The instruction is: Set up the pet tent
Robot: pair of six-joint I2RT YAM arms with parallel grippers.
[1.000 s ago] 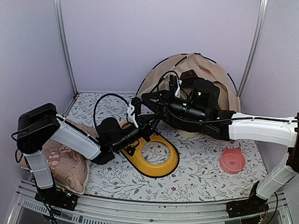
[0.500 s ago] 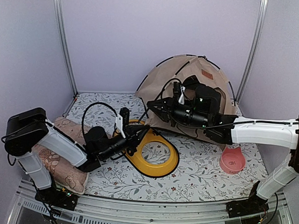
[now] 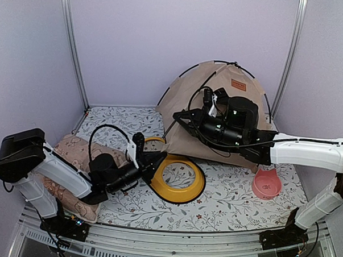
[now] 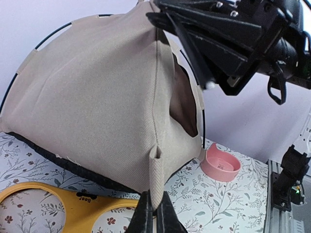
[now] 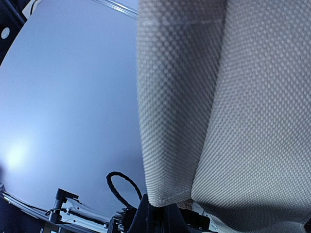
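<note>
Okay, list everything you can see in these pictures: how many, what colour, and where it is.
tent: one, tan with thin black poles, at the back of the table, right of centre
tray: one, yellow with round holes, flat in front of the tent
bowl: one, pink, near the right front
cushion: one, pinkish and patterned, at the left edge, partly under the left arm
table cover: one, white with a floral print, under everything
left arm: one, black and white, reaching in from the left
right arm: one, black and white, reaching in from the right
left pincer: one, black, shut on the tent's lower corner strap
right pincer: one, black, shut on a fold of tent fabric
</note>
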